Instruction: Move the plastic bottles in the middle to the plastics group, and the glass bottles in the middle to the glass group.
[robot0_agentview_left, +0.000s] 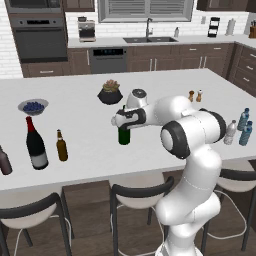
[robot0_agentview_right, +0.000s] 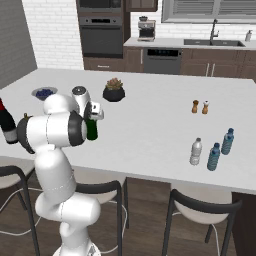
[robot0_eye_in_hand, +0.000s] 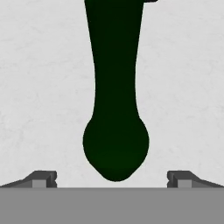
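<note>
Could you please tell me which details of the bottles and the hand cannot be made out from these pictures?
- Green wine bottle: its neck is hidden behind the hand in the left base view.
- Black wine bottle: cut off by the right base view's left edge.
- Short dark brown bottle: partly cut off by the left base view's edge.
- Bottle labels: too small to read.

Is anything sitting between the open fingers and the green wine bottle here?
Nothing visible does. In the hand view the green wine bottle lies centred in front of the gripper, with bare white counter on both sides and no other object in the gap. The fingers are spread wider than the bottle.
</note>
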